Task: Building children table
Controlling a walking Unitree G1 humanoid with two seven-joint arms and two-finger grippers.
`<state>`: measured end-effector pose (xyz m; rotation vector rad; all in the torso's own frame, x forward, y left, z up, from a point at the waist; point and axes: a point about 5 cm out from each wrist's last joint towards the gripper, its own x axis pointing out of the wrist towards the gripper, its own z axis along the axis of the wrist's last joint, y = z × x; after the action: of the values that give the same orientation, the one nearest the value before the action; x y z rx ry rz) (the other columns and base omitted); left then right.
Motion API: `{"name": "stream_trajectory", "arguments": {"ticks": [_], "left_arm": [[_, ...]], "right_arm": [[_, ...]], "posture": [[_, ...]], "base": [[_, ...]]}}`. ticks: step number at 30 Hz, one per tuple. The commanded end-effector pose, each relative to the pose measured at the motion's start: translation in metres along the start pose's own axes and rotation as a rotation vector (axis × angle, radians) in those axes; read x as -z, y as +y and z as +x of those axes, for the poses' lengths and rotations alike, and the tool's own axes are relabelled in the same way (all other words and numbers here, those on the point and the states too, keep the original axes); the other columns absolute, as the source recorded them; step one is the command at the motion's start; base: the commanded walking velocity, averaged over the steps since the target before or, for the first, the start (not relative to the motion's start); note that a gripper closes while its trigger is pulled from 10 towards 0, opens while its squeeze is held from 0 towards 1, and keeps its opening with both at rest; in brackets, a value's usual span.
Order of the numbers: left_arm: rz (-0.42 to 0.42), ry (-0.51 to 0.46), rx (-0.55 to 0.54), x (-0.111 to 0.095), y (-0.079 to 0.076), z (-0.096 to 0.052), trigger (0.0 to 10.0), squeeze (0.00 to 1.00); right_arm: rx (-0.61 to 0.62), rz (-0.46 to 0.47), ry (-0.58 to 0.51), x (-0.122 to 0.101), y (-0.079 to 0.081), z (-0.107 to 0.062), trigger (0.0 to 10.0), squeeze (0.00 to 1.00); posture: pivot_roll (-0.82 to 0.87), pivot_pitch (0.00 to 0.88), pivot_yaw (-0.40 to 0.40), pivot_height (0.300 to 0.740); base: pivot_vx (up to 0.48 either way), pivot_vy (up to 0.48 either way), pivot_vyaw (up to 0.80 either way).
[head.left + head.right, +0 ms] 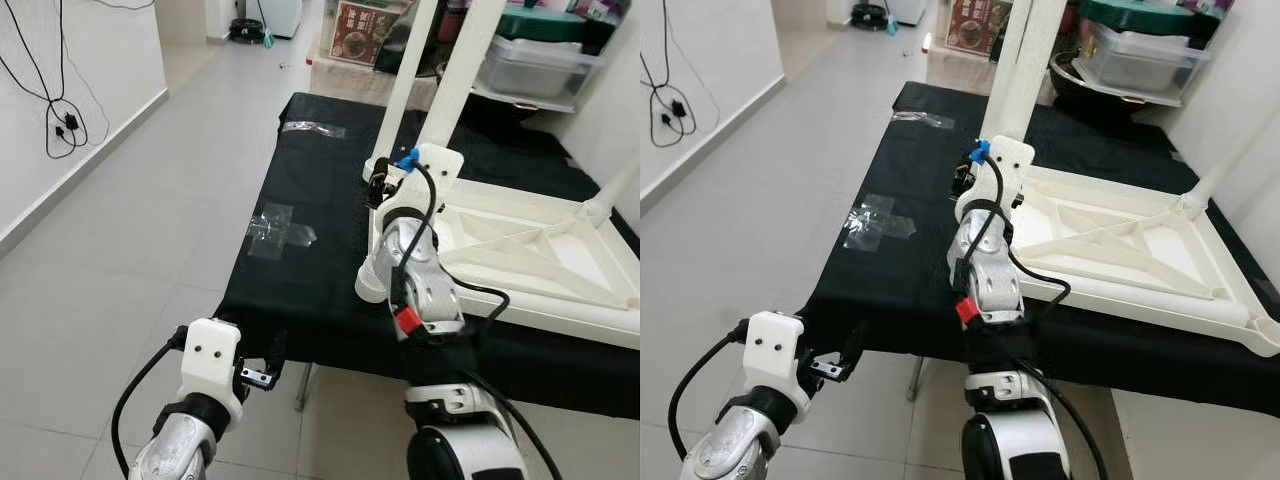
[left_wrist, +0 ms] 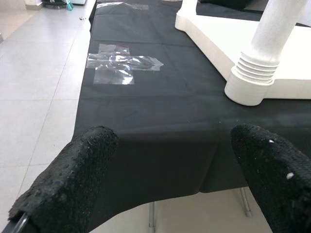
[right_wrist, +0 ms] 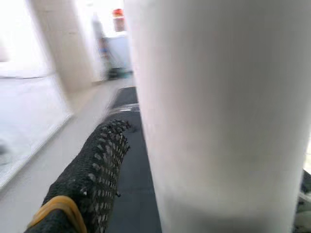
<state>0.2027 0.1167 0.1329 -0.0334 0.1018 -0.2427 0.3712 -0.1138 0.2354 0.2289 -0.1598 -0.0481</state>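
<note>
Right wrist view shows the right claw open around the white table leg; left claw spread.

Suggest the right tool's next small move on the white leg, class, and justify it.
Probably turn the leg further into its corner socket: the right tool sits against it, the tabletop lies upside down, and the left tool hangs open at the bench edge.

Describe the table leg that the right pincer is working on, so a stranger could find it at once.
Find the black-covered workbench with the white children's table lying upside down on it. At that table's corner nearest the robot, a white leg stands upright, with the right pincer around its shaft. Unlike the other legs, it is the one beside the crossed clear tape.
</note>
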Motion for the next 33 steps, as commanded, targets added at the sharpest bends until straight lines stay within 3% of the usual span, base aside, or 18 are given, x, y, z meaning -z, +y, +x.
{"name": "stream_trajectory", "arguments": {"ticks": [1, 4, 9, 11, 13, 14, 16, 19, 27, 28, 33], "left_arm": [[-0.001, 0.013, 0.002, 0.004, -0.002, 0.001, 10.0, 0.0], [-0.002, 0.012, 0.002, 0.004, -0.002, 0.001, 10.0, 0.0], [-0.003, 0.007, 0.004, 0.003, -0.002, 0.002, 10.0, 0.0], [-0.003, 0.007, 0.004, 0.003, -0.002, 0.002, 10.0, 0.0], [-0.007, 0.006, 0.006, 0.003, -0.003, 0.003, 10.0, 0.0], [-0.007, 0.006, 0.006, 0.003, -0.003, 0.003, 10.0, 0.0], [-0.008, 0.004, 0.01, 0.002, -0.004, 0.002, 10.0, 0.0], [-0.007, 0.003, 0.005, 0.002, -0.004, 0.001, 10.0, 0.0], [-0.008, 0.005, -0.001, 0.002, -0.004, -0.002, 10.0, 0.0], [-0.008, 0.005, -0.001, 0.002, -0.004, -0.002, 10.0, 0.0], [-0.003, -0.03, 0.029, -0.003, -0.008, -0.003, 10.0, 0.0]], "right_arm": [[-0.166, -0.033, -0.055, -0.004, 0.0, 0.001, 10.0, 0.0], [-0.229, -0.079, -0.058, -0.004, -0.008, 0.004, 10.0, 0.0], [-0.423, -0.026, 0.023, -0.004, -0.031, 0.017, 10.0, 0.0], [-0.423, -0.026, 0.023, -0.004, -0.031, 0.017, 10.0, 0.0], [-0.597, -0.01, 0.101, -0.001, -0.029, 0.02, 10.0, 0.0], [-0.597, -0.01, 0.101, -0.001, -0.029, 0.02, 10.0, 0.0], [-0.783, -0.013, 0.196, 0.006, -0.023, 0.018, 10.0, 0.0], [-0.961, 0.004, 0.287, 0.014, -0.015, 0.014, 10.0, 0.0], [-1.04, -0.02, 0.321, 0.027, -0.006, 0.01, 10.0, 0.0], [-1.016, -0.014, 0.316, 0.031, -0.002, 0.011, 0.0, 0.0], [-0.933, -0.038, 0.299, 0.044, 0.0, 0.011, 0.0, 0.0]], "posture": [[0.1, 0.043, -0.133, 0.74], [0.1, 0.046, -0.135, 0.74], [0.1, 0.049, -0.139, 0.74], [0.1, 0.049, -0.139, 0.74], [0.1, 0.051, -0.14, 0.74], [0.1, 0.051, -0.14, 0.74], [0.11, 0.056, -0.147, 0.74], [0.12, 0.062, -0.151, 0.74], [0.13, 0.067, -0.15, 0.74], [0.13, 0.069, -0.147, 0.74], [0.13, 0.072, -0.148, 0.74]], "base": [[0.0, 0.0, 0.0], [0.0, 0.0, 0.0], [0.0, 0.0, 0.0], [0.0, 0.0, 0.0], [0.0, 0.0, 0.0], [0.0, 0.0, 0.0], [0.0, 0.0, 0.0], [0.0, 0.0, 0.0], [0.0, 0.0, 0.0], [0.0, 0.0, 0.0], [0.0, 0.0, 0.0]]}}
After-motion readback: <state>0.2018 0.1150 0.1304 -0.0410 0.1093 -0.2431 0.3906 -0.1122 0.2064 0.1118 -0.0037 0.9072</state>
